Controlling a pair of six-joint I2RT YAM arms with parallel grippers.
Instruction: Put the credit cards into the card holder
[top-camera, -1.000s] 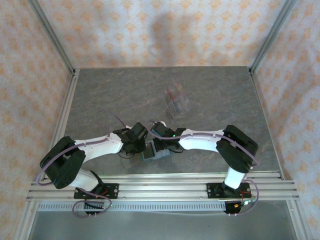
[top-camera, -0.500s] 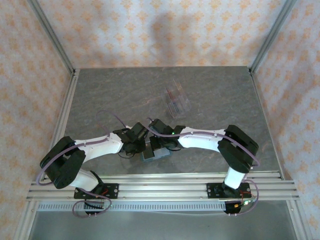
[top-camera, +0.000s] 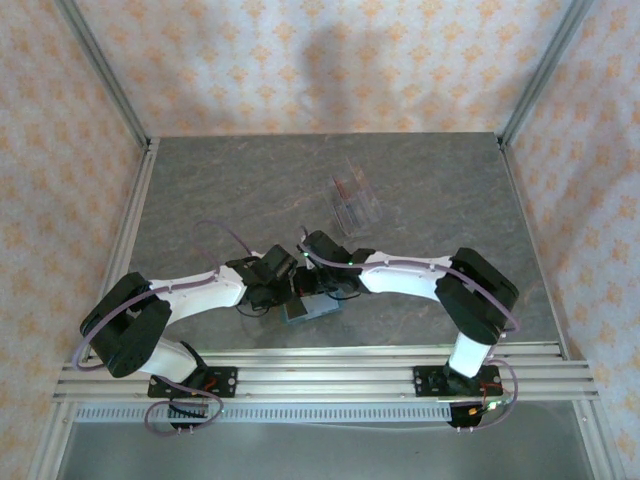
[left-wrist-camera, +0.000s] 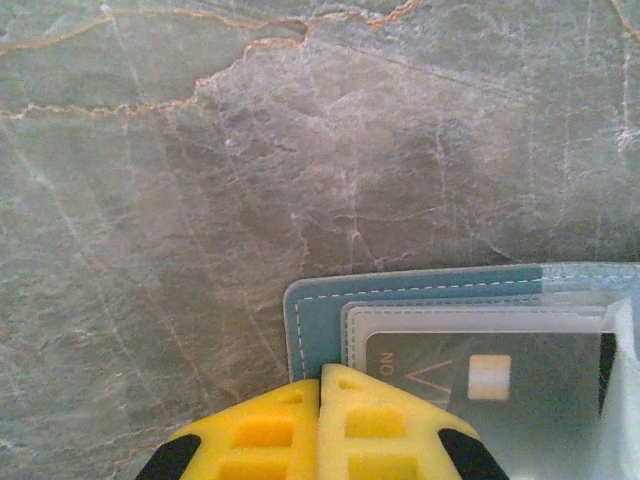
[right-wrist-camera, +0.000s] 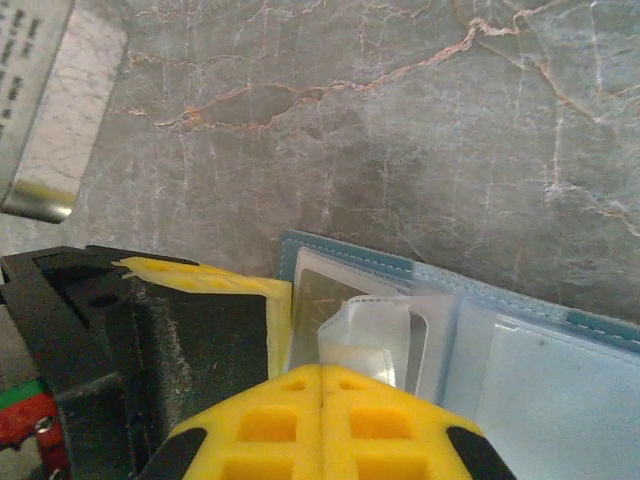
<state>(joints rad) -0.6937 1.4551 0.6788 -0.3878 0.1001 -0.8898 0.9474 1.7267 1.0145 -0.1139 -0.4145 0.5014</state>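
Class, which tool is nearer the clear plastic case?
Right. The right tool is at the card holder, near-left of the clear plastic case; the left tool lies farther left.

Left tool (left-wrist-camera: 320, 372) and right tool (right-wrist-camera: 320, 372), both fully closed, sit low, just beside each other.

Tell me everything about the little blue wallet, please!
The wallet is teal-blue and soft-looking, with pale stitching round its edge. It lies open and flat on the grey marbled table. Inside are clear plastic sleeves, one showing a grey card. The shut left gripper and shut right gripper both sit at its edges.
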